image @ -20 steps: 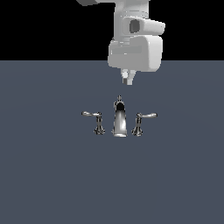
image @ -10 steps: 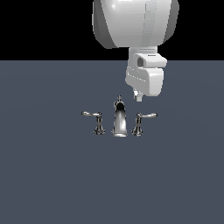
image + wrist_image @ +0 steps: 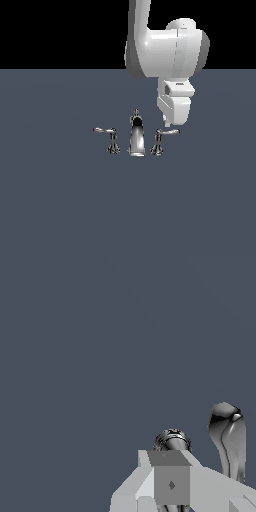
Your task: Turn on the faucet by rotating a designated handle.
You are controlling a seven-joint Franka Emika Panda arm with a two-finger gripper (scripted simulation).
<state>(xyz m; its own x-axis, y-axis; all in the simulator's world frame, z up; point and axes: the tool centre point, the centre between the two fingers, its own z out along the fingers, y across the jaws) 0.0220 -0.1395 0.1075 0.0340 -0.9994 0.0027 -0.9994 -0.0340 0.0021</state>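
Since the earlier frames, the white robot arm (image 3: 167, 47) has been travelling toward the exterior view's right and lower, so that its hand (image 3: 166, 121) is now hanging just above the right-pointing lever instead of above the spout. Nothing else has shifted; the fixtures are standing as before.

No containers are appearing in either view. Standing on the flat slate-grey bench (image 3: 60, 200) is the small shiny chrome three-piece faucet (image 3: 136, 138): a tall central spout with a knob on top, flanked by two levers on flared posts. The designated chrome handle (image 3: 162, 137) is sitting on the exterior view's right of the spout, its thin arm reaching away from the spout. The mirror-image chrome lever (image 3: 108, 136) is standing on the exterior view's left, well apart from the hand.

The hand is hovering close over the outer part of the handle's arm, slightly toward the exterior view's right of its post; whether it is touching cannot be told. In the wrist view, the handle's post (image 3: 172, 441) is showing just beyond a grey finger (image 3: 170, 483), with the spout beside it. How wide the hand is set cannot be told.
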